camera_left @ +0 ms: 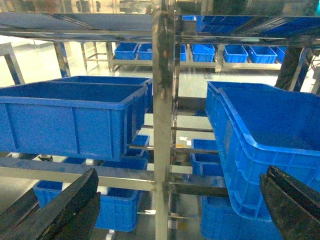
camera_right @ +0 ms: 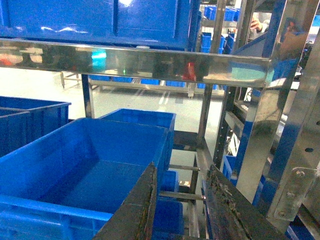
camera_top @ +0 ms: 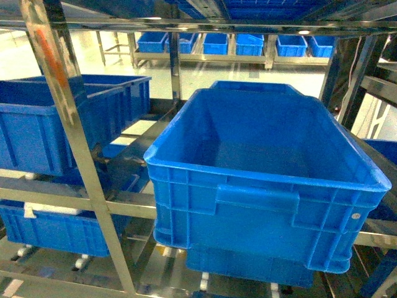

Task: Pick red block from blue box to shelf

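Here, a big blue crate (camera_top: 267, 180) sits on the steel shelf (camera_top: 80, 167), nothing visible inside it. A second crate (camera_top: 56, 121) stands to its left, with more on the lower level and on racks across the pale floor (camera_left: 210, 82). The red block and turquoise box are nowhere visible. Left gripper (camera_left: 180, 205) jaws spread wide; right gripper (camera_right: 180, 210) jaws parted, holding nothing.

— How many big blue crates (camera_top: 267, 180) sat on the near rack in the head view?
— At least five, some partly hidden.
— And along the far rack (camera_top: 205, 57)?
— Six small bins (camera_top: 215, 43) in a row.
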Motion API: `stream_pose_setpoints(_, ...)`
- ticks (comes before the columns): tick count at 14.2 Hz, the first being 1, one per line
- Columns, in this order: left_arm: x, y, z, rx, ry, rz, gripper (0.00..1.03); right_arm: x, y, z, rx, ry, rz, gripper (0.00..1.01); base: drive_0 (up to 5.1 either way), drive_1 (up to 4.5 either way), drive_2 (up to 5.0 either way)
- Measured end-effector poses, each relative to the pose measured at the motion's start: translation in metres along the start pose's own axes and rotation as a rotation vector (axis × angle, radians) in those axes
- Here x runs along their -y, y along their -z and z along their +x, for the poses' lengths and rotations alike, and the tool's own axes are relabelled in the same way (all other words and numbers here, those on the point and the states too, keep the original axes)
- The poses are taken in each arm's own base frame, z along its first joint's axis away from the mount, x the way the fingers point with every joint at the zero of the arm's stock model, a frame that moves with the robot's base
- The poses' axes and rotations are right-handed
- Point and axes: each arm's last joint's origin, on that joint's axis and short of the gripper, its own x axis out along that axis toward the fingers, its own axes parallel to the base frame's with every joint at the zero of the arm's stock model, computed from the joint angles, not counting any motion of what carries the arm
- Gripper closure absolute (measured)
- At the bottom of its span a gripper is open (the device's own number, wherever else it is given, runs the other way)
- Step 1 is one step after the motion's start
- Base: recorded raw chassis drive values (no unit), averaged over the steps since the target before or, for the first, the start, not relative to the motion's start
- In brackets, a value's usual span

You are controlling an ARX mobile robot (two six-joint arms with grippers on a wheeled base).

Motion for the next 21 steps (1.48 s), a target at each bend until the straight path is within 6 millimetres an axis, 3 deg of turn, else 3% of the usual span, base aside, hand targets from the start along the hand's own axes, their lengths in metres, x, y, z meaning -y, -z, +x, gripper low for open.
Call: stream_pose_setpoints(21,0.0000,0.0000,0.0000,0.000,0.000,0.000,0.05,0.0000,0.0000,0.0000,0.000,0.000,0.000,0.75,0.0,0.00,0.0)
